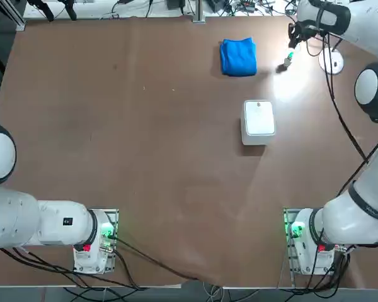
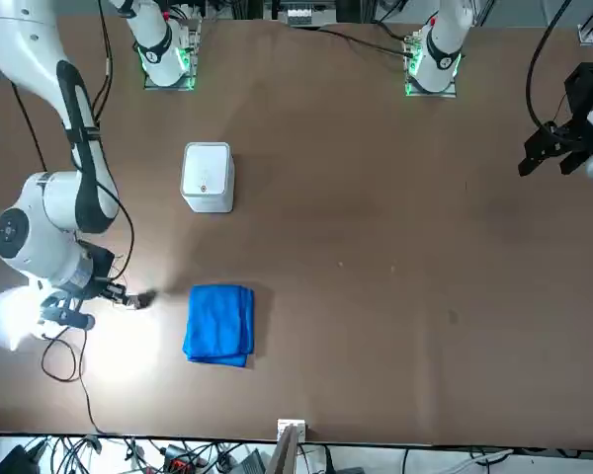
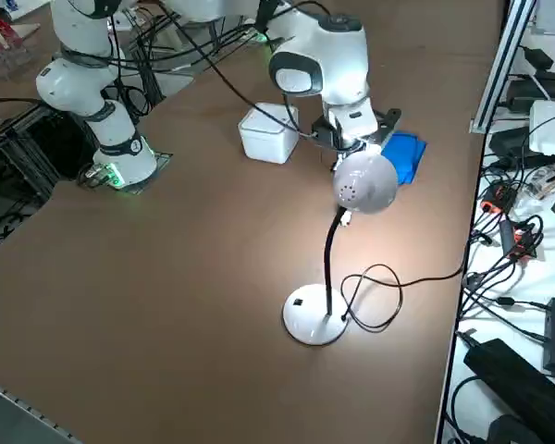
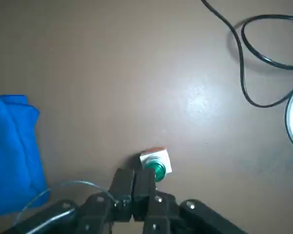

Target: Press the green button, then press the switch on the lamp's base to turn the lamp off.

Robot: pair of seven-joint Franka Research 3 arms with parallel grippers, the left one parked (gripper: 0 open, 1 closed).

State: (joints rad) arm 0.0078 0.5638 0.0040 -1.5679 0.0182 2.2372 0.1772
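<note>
The worktop [image 1: 145, 157] is covered in a matt brown sheet, smooth, showing a soft sheen only where the lamp [image 3: 351, 199] lights it. The blue cloth [image 1: 239, 56] is soft folded fabric with a dull nap. The green button [image 4: 157, 169] has a glossy translucent plastic cap on a pale plastic stub. The right gripper [image 4: 135, 190], well above the button, has matt black fingers [image 4: 122, 187] pressed together. The lamp's base [image 3: 313, 319] is smooth white plastic with a slight gloss, and its cable [image 3: 388, 287] is black rubbery sheathing. The white box [image 1: 259, 121] at the cloth's 5 o'clock looks like smooth satin plastic.
</note>
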